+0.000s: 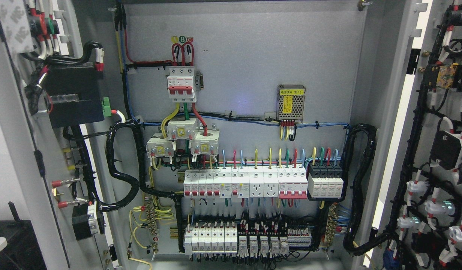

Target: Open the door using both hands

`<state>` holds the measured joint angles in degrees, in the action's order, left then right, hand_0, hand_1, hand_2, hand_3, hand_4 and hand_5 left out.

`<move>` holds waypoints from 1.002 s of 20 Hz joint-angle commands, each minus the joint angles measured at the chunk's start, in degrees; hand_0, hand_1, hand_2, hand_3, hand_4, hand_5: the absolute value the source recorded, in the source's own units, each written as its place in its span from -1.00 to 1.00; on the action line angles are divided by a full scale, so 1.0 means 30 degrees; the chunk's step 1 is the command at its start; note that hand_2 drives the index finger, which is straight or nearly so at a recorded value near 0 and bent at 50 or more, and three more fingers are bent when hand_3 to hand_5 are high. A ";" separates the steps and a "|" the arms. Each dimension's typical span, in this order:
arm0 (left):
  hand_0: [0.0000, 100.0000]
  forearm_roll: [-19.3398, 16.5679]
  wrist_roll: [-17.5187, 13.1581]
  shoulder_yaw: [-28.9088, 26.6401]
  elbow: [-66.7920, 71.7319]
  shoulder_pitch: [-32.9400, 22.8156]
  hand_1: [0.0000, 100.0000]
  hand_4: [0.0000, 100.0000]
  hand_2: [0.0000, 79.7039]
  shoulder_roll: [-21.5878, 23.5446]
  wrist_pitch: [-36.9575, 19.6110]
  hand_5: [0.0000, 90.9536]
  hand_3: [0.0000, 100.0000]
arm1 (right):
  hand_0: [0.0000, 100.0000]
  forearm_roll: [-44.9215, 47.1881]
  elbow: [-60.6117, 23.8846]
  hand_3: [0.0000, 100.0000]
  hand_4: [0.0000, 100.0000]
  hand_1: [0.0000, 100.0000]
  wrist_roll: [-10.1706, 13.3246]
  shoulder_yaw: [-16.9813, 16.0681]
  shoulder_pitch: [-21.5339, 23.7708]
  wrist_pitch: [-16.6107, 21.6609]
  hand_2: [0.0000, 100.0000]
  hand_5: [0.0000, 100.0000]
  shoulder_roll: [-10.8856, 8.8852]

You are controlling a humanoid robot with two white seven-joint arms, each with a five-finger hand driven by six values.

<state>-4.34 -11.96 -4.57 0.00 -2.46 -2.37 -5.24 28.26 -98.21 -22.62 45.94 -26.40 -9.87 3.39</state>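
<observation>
Both cabinet doors swung wide: left door (13, 157) at left edge, right door (437, 150) at right. Wired breaker panel (246, 112) exposed between. No hands in view; grip state unknowable.

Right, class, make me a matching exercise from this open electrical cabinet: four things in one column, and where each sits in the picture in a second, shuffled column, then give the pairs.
Things
1. three-pole breaker with red handle
2. perforated metal power supply with yellow label
3. left door
4. black four-block module

Places
A. right end of the middle rail
B. swung open at the picture's left edge
C. top of the back panel, left of centre
D. upper right of the back panel

Pairs: 1-C, 2-D, 3-B, 4-A

Neither robot hand shows in this view.
</observation>
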 commanded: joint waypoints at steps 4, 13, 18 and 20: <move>-1.00 0.0009 0.0002 0.0000 0.0146 0.0000 -1.00 -0.91 -1.00 0.0000 -0.0012 -1.00 -1.00 | -1.00 -0.1510 0.0013 -1.00 -1.00 -1.00 -0.0019 0.1328 -0.0105 -0.0020 -1.00 -1.00 0.1096; -1.00 0.0010 0.0002 0.0000 0.0146 0.0000 -1.00 -0.91 -1.00 0.0000 -0.0012 -1.00 -1.00 | -1.00 -0.2331 0.0130 -1.00 -1.00 -1.00 0.0801 0.1328 -0.0105 -0.0313 -1.00 -1.00 0.1331; -1.00 -0.0020 0.0002 0.0000 0.0146 0.0000 -1.00 -0.91 -1.00 0.0000 -0.0012 -1.00 -1.00 | -1.00 -0.2770 0.0130 -1.00 -1.00 -1.00 0.0831 0.1679 -0.0310 -0.0313 -1.00 -1.00 0.1740; -1.00 0.0009 0.0002 0.0000 0.0146 0.0000 -1.00 -0.91 -1.00 0.0000 -0.0012 -1.00 -1.00 | -1.00 -0.2858 0.0159 -1.00 -1.00 -1.00 0.0831 0.1826 -0.0369 -0.0313 -1.00 -1.00 0.1770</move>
<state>-4.36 -11.96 -4.57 0.00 -2.46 -2.37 -5.24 20.98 -97.95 -20.14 49.65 -27.06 -10.77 7.08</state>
